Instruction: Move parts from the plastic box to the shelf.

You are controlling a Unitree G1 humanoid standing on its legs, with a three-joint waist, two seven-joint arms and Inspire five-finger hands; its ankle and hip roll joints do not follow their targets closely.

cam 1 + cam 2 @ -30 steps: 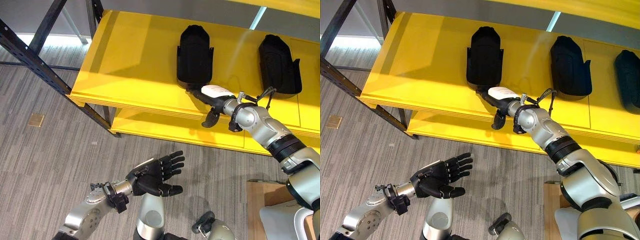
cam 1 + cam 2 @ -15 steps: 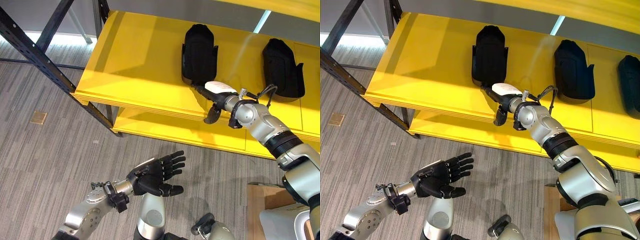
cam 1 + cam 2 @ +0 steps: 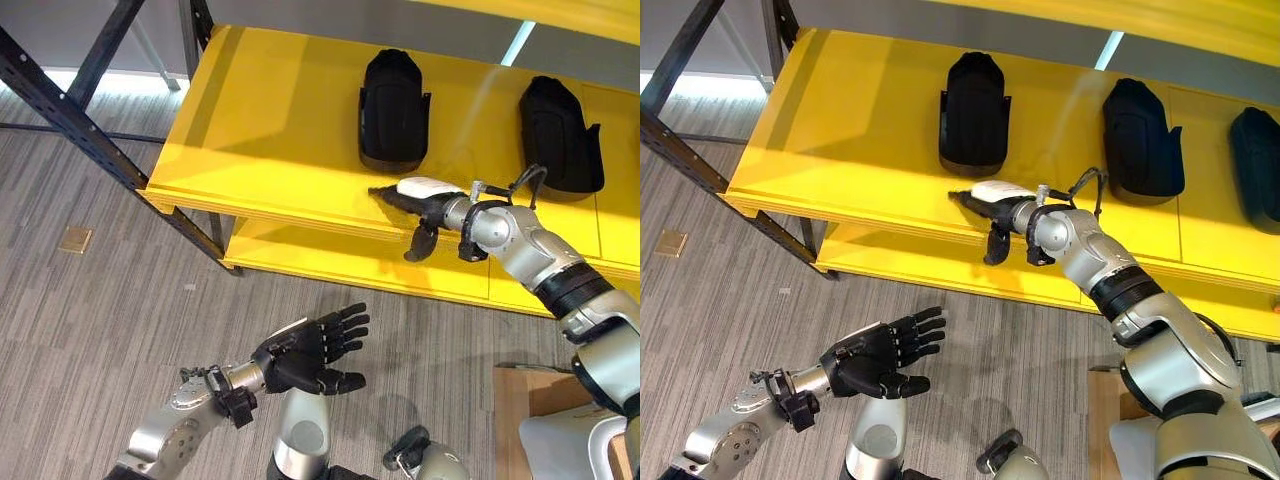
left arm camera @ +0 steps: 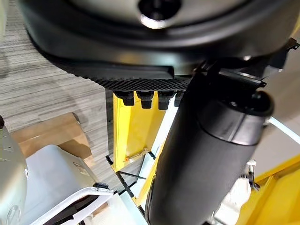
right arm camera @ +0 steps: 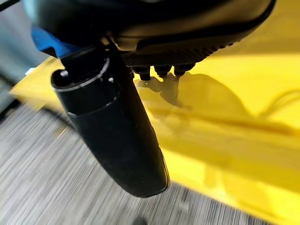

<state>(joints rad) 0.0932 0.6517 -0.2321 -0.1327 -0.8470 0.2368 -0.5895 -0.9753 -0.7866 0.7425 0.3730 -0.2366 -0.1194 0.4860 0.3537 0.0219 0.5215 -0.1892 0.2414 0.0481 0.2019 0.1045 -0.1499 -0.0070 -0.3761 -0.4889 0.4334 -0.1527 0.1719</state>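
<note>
Three black parts sit on my yellow shelf [image 3: 840, 130]. Each one is dark and smooth, round at the far end and flat and wider at the near end, with small tabs sticking out at the sides. They lie flat on the shelf board, pointing away from me.

The first part [image 3: 974, 112] lies near the middle of the shelf, a little back from the front edge. The second part [image 3: 1142, 127] lies well apart from it, further to my right. The third part [image 3: 1256, 150] lies past that one, at the right edge of what I see, and is partly cut off.
</note>
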